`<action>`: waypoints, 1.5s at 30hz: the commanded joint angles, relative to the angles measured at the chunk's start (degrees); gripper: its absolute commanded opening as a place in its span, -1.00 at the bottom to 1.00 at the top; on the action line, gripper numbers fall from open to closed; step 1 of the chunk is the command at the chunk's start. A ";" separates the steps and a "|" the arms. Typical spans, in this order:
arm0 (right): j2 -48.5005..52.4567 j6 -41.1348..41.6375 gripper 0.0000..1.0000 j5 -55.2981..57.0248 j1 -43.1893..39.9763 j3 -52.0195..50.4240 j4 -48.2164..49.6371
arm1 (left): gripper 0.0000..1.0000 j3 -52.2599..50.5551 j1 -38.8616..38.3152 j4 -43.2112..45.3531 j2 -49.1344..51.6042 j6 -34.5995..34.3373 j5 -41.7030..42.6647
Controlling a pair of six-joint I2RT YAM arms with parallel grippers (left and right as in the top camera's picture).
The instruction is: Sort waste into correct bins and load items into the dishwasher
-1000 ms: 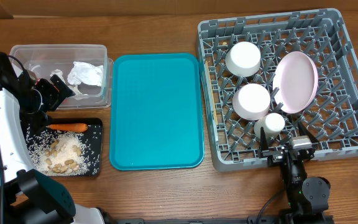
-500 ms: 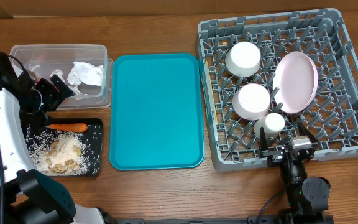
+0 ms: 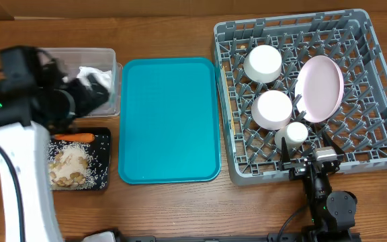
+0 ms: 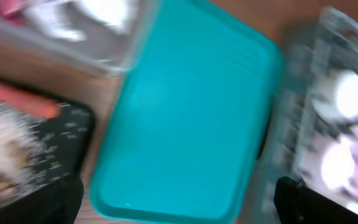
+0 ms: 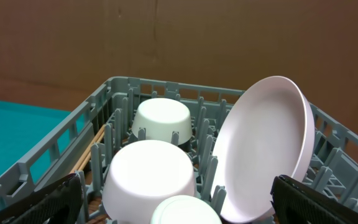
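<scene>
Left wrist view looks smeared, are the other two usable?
Left wrist: heavy blur, teal tray edges soft throughout. Overhead: sharp apart from the smeared left arm. Right wrist: crisp, plate and bowls well defined.

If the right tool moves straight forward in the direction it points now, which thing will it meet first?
Probably the small white cup, standing in the grey rack directly ahead of the right tool; a white bowl lies behind it. Depth is unclear.
</scene>
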 commanded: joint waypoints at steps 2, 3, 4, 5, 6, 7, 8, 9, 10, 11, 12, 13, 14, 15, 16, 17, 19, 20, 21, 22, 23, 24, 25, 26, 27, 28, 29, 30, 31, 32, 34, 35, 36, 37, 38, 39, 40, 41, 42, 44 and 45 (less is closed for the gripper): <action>-0.68 -0.02 1.00 -0.33 -0.17 -0.61 0.11 | 1.00 1.14 -10.73 -0.11 -8.70 1.25 0.07; -0.68 -0.02 1.00 -0.33 -0.17 -0.61 0.11 | 1.00 1.11 -13.00 -0.11 -10.49 1.25 0.09; -0.68 -0.02 1.00 -0.33 -0.15 -0.61 0.11 | 1.00 1.07 -14.47 -0.28 -11.93 1.25 0.09; -0.68 -0.02 1.00 -0.33 -0.17 -0.61 0.11 | 1.00 0.96 -15.56 -0.70 -13.44 1.25 0.09; -0.68 -0.02 1.00 -0.33 -0.17 -0.61 0.11 | 1.00 0.63 -16.35 -0.83 -15.13 1.27 0.07; -0.68 -0.02 1.00 -0.33 -0.15 -0.61 0.11 | 1.00 0.20 -16.48 -0.72 -16.52 1.27 0.04; -0.68 -0.02 1.00 -0.33 -0.17 -0.61 0.11 | 1.00 -1.03 -16.39 -0.66 -19.52 1.27 0.04; -0.68 -0.02 1.00 -0.33 -0.17 -0.61 0.11 | 1.00 -2.16 -16.39 -0.37 -21.29 1.27 -0.04; -0.68 -0.02 1.00 -0.33 -0.17 -0.61 0.11 | 1.00 -3.45 -16.41 -0.04 -22.91 1.27 -0.52; -0.68 -0.02 1.00 -0.33 -0.17 -0.61 0.11 | 1.00 -5.38 -16.39 0.44 -24.96 1.27 -1.27; -0.68 -0.02 1.00 -0.33 -0.15 -0.61 0.11 | 1.00 -7.67 -16.39 1.20 -27.04 1.27 -1.64; -0.68 -0.02 1.00 -0.33 -0.17 -0.61 0.11 | 1.00 -10.01 -16.39 2.16 -28.98 1.25 -2.38; -0.68 -0.02 1.00 -0.33 -0.15 -0.61 0.11 | 1.00 -15.41 -16.39 5.16 -33.05 1.25 -3.89; -0.68 -0.02 1.00 -0.33 -0.17 -0.61 0.11 | 1.00 -18.73 -16.39 7.37 -35.39 1.27 -4.63; -0.68 -0.02 1.00 -0.33 -0.17 -0.61 0.11 | 1.00 -21.62 -16.39 9.44 -37.38 1.25 -5.22; -0.68 -0.02 1.00 -0.33 -0.15 -0.61 0.11 | 1.00 -25.33 -16.39 12.41 -39.80 1.27 -5.55; -0.68 -0.02 1.00 -0.33 -0.17 -0.61 0.11 | 1.00 -31.28 -16.39 17.90 -43.52 1.25 -5.75; -0.68 -0.02 1.00 -0.33 -0.17 -0.61 0.11 | 1.00 -35.01 -16.39 21.97 -45.68 1.25 -5.75; -0.68 -0.02 1.00 -0.33 -0.17 -0.61 0.11 | 1.00 -38.56 -16.39 26.21 -47.58 1.25 -5.75; -0.68 -0.02 1.00 -0.33 -0.17 -0.61 0.11 | 1.00 -41.75 -16.39 30.34 -49.22 1.25 -5.75; -0.68 -0.02 1.00 -0.33 -0.15 -0.61 0.11 | 1.00 -45.11 -16.35 34.95 -50.75 1.27 -5.75; -0.68 -0.02 1.00 -0.33 -0.17 -0.61 0.11 | 1.00 -47.98 -16.28 38.97 -51.98 1.25 -5.75; -0.68 -0.02 1.00 -0.33 -0.17 -0.61 0.11 | 1.00 -50.93 -16.26 43.19 -53.11 1.27 -5.77; -0.68 -0.02 1.00 -0.33 -0.17 -0.61 0.11 | 1.00 -54.21 -16.24 48.06 -54.27 1.27 -5.92; -0.68 -0.02 1.00 -0.33 -0.17 -0.61 0.11 | 1.00 -57.00 -16.24 52.41 -55.17 1.29 -5.99; -0.68 -0.02 1.00 -0.33 -0.17 -0.61 0.11 | 1.00 -60.30 -16.17 57.46 -56.11 1.29 -6.23; -0.68 -0.02 1.00 -0.33 -0.17 -0.61 0.11 | 1.00 -62.77 -16.17 61.29 -56.78 1.29 -6.58; -0.68 -0.02 1.00 -0.33 -0.17 -0.61 0.11 | 1.00 -65.55 -16.17 65.51 -57.51 1.29 -7.10; -0.68 -0.02 1.00 -0.33 -0.17 -0.61 0.11 | 1.00 -67.67 -16.17 68.57 -58.12 1.29 -7.52; -0.68 -0.02 1.00 -0.33 -0.17 -0.61 0.11 | 1.00 -70.36 -16.17 72.22 -58.95 1.29 -8.31; -0.68 -0.02 1.00 -0.33 -0.17 -0.61 0.11 | 1.00 -74.14 -16.17 76.56 -60.46 1.31 -9.18; -0.68 -0.02 1.00 -0.33 -0.17 -0.61 0.11 | 1.00 -75.63 -16.17 77.92 -61.20 1.29 -9.88; -0.68 -0.02 1.00 -0.33 -0.17 -0.61 0.11 | 1.00 -76.89 -16.17 78.79 -61.99 1.31 -10.40; -0.68 -0.02 1.00 -0.33 -0.17 -0.61 0.11 | 1.00 -78.20 -16.17 79.49 -62.79 1.36 -10.73; -0.68 -0.02 1.00 -0.33 -0.17 -0.61 0.11 | 1.00 -79.36 -16.17 79.80 -63.65 1.36 -11.43; -0.68 -0.02 1.00 -0.33 -0.17 -0.61 0.11 | 1.00 -80.50 -16.17 79.87 -64.54 1.36 -11.91; -0.68 -0.02 1.00 -0.33 -0.17 -0.61 0.11 | 1.00 -81.37 -16.17 79.87 -65.26 1.49 -12.44; -0.68 -0.02 1.00 -0.33 -0.15 -0.61 0.11 | 1.00 -82.27 -16.17 79.87 -66.10 1.51 -13.14; -0.68 -0.02 1.00 -0.33 -0.17 -0.61 0.11 | 1.00 -83.19 -16.17 79.84 -66.97 1.53 -13.64; -0.68 -0.02 1.00 -0.33 -0.17 -0.61 0.11 | 1.00 -84.50 -15.96 79.80 -68.35 1.53 -14.67; -0.68 -0.02 1.00 -0.33 -0.17 -0.61 0.11 | 1.00 -85.20 -15.58 79.80 -69.11 1.57 -14.91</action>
